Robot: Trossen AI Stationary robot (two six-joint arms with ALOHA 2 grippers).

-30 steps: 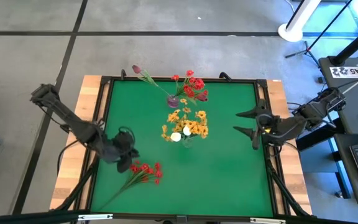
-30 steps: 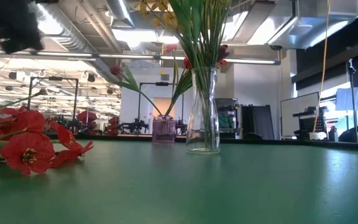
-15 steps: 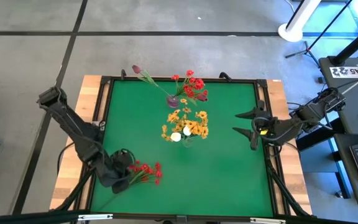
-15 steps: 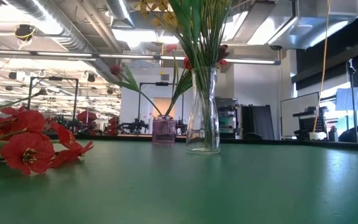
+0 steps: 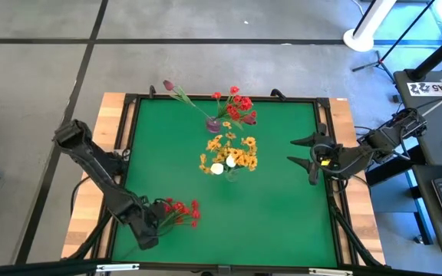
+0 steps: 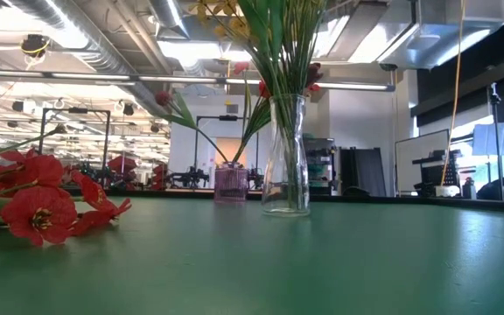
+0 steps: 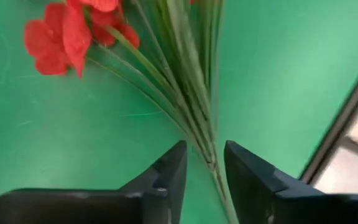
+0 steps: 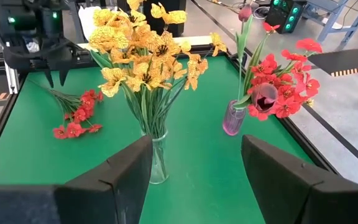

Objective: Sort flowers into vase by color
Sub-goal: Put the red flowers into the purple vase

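Reaching for the loose red artificial flower bunch on thin green stems point(image 5: 176, 212) lying at lower left of the green mat point(image 5: 275, 215), left gripper point(image 7: 204, 177) parted astride the stems, ungrasped; next, clamping and carrying to the small purple vase point(image 5: 213, 125) of reds; right gripper point(image 5: 307, 159) idle, agape, at right edge.

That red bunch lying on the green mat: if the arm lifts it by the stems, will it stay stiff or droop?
The red bunch would probably droop a little: its thin stems are long, the blooms all at one end. It looks light. The loose stems may splay unless the left gripper pinches them together.
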